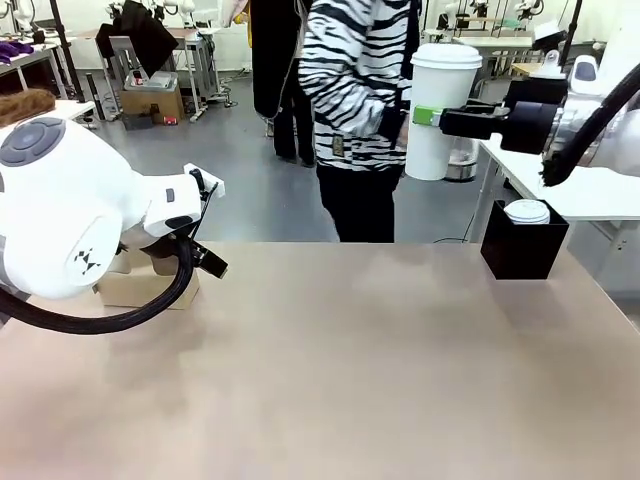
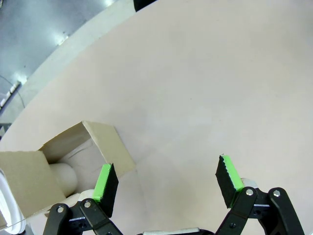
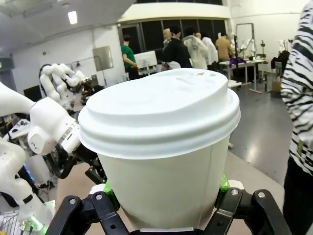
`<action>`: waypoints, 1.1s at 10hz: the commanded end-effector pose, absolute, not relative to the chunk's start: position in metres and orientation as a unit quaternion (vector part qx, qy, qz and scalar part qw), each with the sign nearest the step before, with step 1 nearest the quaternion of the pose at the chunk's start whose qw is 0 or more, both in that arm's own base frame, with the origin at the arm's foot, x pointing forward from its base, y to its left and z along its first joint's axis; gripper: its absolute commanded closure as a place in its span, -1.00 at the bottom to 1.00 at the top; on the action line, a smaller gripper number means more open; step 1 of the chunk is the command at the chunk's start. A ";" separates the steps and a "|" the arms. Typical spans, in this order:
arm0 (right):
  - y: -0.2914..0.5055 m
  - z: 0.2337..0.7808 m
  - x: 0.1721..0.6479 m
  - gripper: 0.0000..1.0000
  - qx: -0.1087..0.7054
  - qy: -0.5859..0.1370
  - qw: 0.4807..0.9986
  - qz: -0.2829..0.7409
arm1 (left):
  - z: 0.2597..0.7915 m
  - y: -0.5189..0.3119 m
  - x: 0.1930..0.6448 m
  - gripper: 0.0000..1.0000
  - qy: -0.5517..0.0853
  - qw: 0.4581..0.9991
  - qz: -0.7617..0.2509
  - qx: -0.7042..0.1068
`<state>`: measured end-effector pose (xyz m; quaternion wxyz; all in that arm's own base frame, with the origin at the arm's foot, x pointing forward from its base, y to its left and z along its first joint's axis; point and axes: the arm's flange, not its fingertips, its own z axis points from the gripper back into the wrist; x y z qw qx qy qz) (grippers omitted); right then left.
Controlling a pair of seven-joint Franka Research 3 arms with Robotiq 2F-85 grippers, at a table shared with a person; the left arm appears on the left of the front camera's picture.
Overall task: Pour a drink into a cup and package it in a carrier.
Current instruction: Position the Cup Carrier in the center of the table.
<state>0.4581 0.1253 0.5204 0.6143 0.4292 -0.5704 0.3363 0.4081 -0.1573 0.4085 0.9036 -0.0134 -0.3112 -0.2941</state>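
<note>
A tall white paper cup point(image 1: 445, 110) with a white lid hangs high above the table's far right side, my right gripper point(image 1: 438, 118) shut on it. Up close, the cup point(image 3: 161, 147) sits between the green pads of the right gripper point(image 3: 166, 188). The drink is hidden. At the table's left edge the tan cardboard carrier point(image 1: 150, 287) is partly behind my left arm. My left gripper point(image 1: 208, 222) hovers open just right of it. In the left wrist view the left gripper point(image 2: 166, 169) is empty above bare table, with the carrier point(image 2: 105, 142) at lower left.
A black square box point(image 1: 523, 245) holding a shorter lidded white cup point(image 1: 527, 211) stands at the table's far right. A person in a black-and-white striped top point(image 1: 355, 80) stands at the far side. A pale rounded thing point(image 2: 63, 177) lies inside the carrier.
</note>
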 end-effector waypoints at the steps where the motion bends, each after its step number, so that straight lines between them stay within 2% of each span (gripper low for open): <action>1: 0.127 0.526 0.461 -0.66 0.430 -0.578 0.605 0.340 | 0.409 -0.156 0.407 -1.00 -0.312 0.903 -0.293 -0.014; 4: 0.127 0.526 0.461 -0.66 0.430 -0.578 0.605 0.340 | 0.408 -0.157 0.408 -1.00 -0.311 0.904 -0.294 -0.013; 6: 0.127 0.526 0.461 -0.66 0.430 -0.578 0.605 0.340 | 0.469 -0.146 0.407 -1.00 -0.297 0.914 -0.273 -0.033; 7: 0.127 0.526 0.461 -0.66 0.430 -0.578 0.605 0.340 | 0.498 -0.142 0.410 -1.00 -0.265 0.928 -0.256 -0.056; 11: 0.127 0.526 0.461 -0.66 0.430 -0.578 0.605 0.340 | 0.587 -0.112 0.450 -1.00 -0.224 0.956 -0.189 -0.013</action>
